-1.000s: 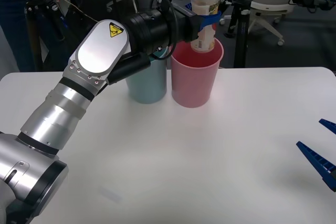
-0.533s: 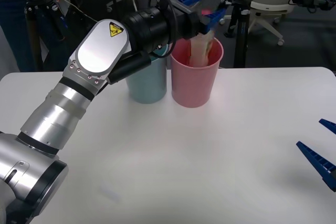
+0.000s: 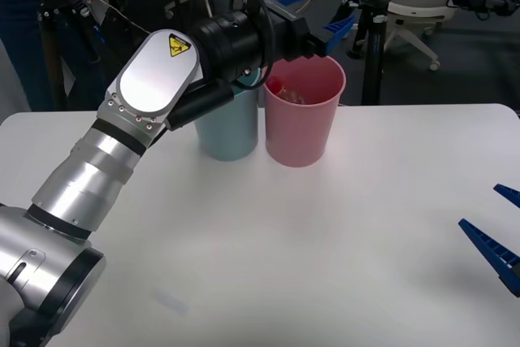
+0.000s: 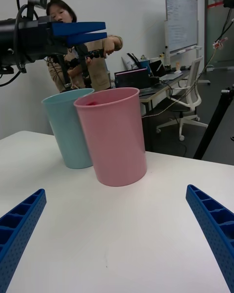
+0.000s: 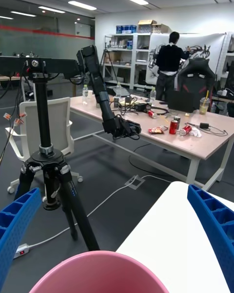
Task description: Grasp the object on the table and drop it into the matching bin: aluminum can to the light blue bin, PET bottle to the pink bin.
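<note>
The PET bottle lies inside the pink bin; its red cap and part of its clear body show below the rim. The bin stands at the back of the white table, with the light blue bin touching its left side. My left gripper hangs open and empty just above the pink bin's rim. In the right wrist view its blue fingers sit above both bins. My right gripper waits open, well above the table's right side.
My left arm reaches across the table's back left, over the light blue bin. Beyond the table's far edge stand a black tripod and an office chair. A person stands behind the bins, holding a black device.
My left gripper opened and let go of the bottle. The bottle dropped from above the rim into the pink bin. The right arm stayed still.
</note>
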